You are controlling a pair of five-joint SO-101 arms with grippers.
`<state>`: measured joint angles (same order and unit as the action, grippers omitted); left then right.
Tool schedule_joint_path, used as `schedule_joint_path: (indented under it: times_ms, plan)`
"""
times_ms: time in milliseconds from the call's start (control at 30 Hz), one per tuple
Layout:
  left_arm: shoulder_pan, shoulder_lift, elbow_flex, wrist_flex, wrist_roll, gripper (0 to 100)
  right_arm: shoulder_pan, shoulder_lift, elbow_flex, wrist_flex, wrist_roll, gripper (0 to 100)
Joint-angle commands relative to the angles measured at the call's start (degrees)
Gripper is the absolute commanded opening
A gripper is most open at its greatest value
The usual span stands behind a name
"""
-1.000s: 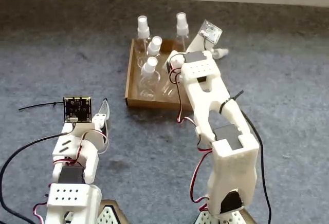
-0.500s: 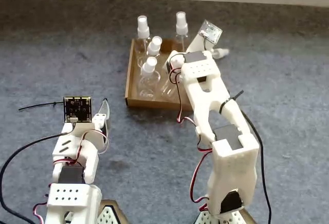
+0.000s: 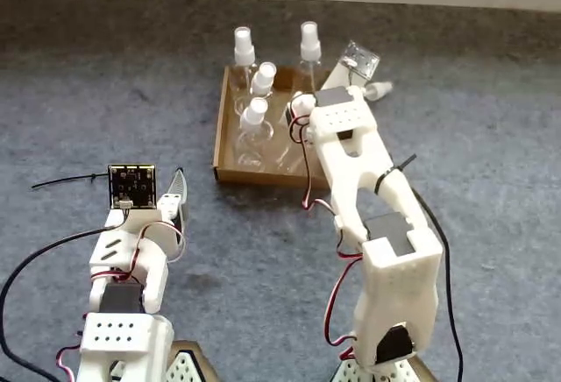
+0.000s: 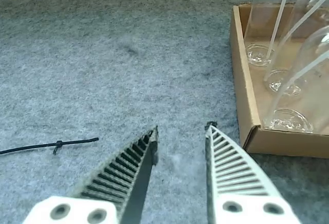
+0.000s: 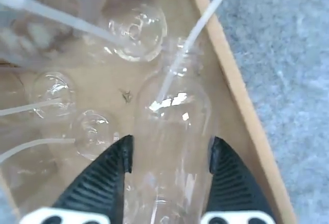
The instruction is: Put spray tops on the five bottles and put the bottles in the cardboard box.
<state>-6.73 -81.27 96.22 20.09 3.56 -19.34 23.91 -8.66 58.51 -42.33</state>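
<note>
The right end effector (image 5: 170, 144) was clamped on a clear bottle (image 5: 175, 116). Its long axis pointed base-first down into the cardboard box (image 5: 226, 75), just inside that box's wall. The left end effector (image 4: 181, 129) hung open and empty, near the box's corner.

Left gripper (image 4: 181, 127) parted, arm folded back – right gripper (image 5: 169, 142) clamped, arm outstretched

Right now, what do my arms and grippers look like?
Both are blocky white plastic with red and white wires. The left arm bears a black square circuit board; the left gripper has pale ribbed fingers. The right arm has a black cable and tie; the right gripper has black fingers.
</note>
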Motion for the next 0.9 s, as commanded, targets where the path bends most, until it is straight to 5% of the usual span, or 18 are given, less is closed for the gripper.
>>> schedule_joint_path:
  times_ms: [0,867]
  plan:
    - [-0.8,-0.9,1.5,0.2,-0.3,15,0.7,-1.3,-3.2,0.1,-0.3,4.9]
    - [-0.8,-0.9,1.5,0.2,-0.3,15,1.3,-11.9,-2.8,1.8,0.2,4.5]
